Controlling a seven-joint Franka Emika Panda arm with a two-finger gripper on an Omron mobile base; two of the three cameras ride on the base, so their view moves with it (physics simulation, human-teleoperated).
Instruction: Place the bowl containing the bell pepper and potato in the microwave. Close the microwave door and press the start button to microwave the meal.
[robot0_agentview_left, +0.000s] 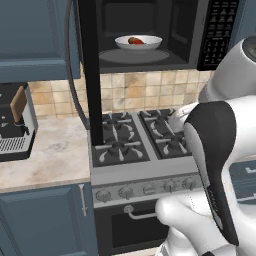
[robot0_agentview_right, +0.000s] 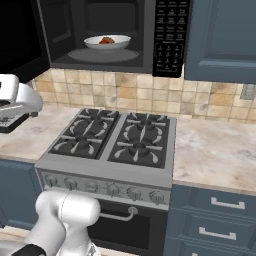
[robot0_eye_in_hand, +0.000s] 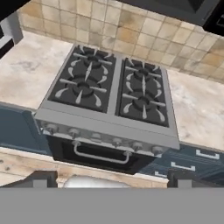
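Though unreadable, microwave (robot0_agentview_right: 110, 35) keypad (robot0_agentview_right: 170, 37) markings.

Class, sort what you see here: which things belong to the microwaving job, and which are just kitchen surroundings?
Job:
bowl holding bell pepper
microwave
microwave door, open
keypad
gripper, open

Surroundings:
stove
counter
tiled backsplash
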